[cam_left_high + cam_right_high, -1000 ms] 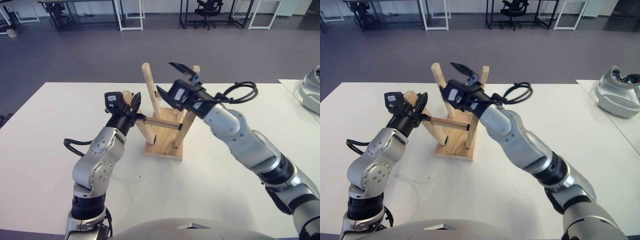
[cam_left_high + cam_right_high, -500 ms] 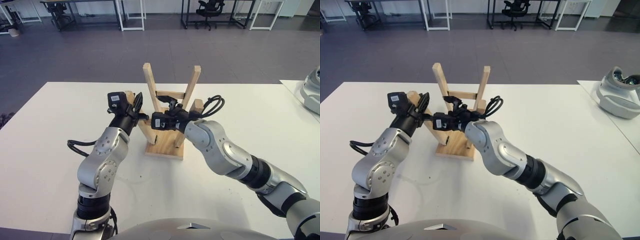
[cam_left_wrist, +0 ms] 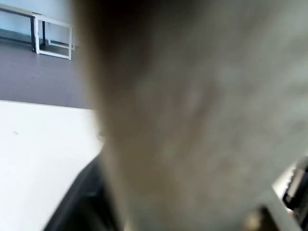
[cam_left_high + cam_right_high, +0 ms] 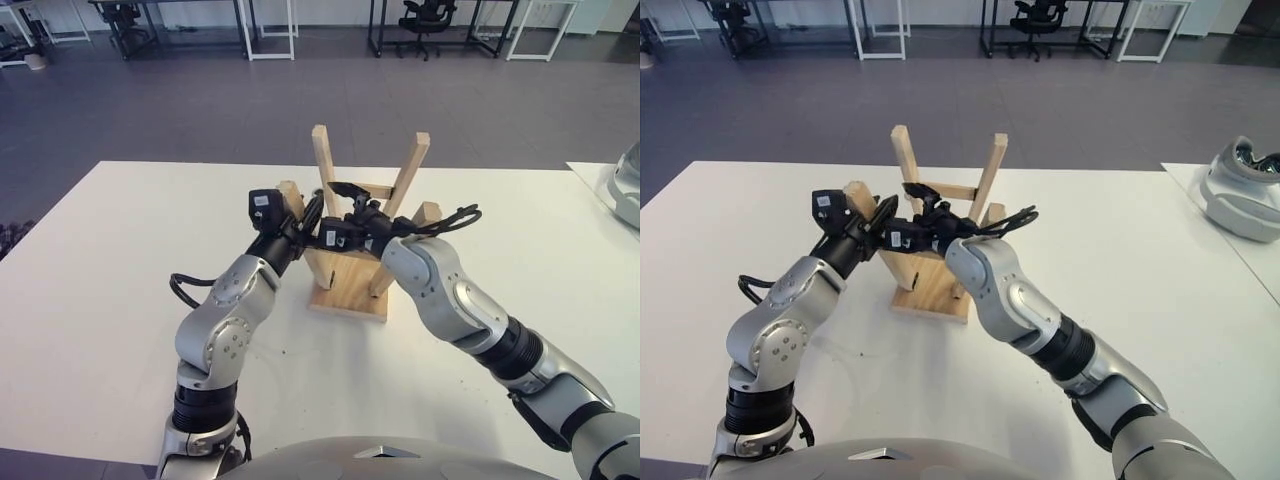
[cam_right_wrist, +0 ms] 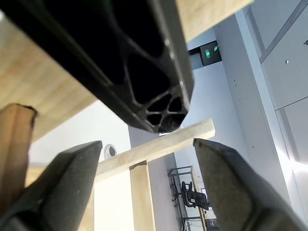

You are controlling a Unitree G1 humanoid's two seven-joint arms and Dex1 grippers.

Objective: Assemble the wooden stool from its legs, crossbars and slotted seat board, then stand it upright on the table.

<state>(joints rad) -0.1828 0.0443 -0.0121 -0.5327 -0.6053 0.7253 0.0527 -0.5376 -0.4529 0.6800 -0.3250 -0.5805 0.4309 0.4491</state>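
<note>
In the head views you have the stool [image 4: 347,300] upside down near the middle of the white table [image 4: 100,260]; its seat board lies flat on the tabletop and its legs point up; the two far legs [image 4: 325,160] lean apart, and a crossbar [image 4: 377,189] joins them about halfway up. Your left gripper [image 4: 308,215] sits at the stool's left side, just beside the short near leg [image 4: 291,195]; you cannot tell whether it grasps anything. A small white label [image 4: 262,200] is on its housing; the print is too small to read. Your right gripper [image 4: 350,200] is in among the legs, close to the left one; another pale label [image 4: 333,239] on its housing is likewise unreadable. A white headset [image 4: 1243,185] lies at the table's far right edge, well apart from the stool.

In the left wrist view a pale blurred surface [image 3: 192,120] sits right at the lens, too blurred to name; a strip of tabletop shows beside it.

In the right wrist view your right gripper is released; its two grey fingers [image 5: 67,183] stand spread, with nothing between them. Beyond them you see the crossbar meeting a leg partway along; a black ribbed part [image 5: 144,82] of the left gripper lies against pale wood [image 5: 29,96] close by. A green lit sign [image 5: 211,53] glows on the far wall; its marking cannot be read.
</note>
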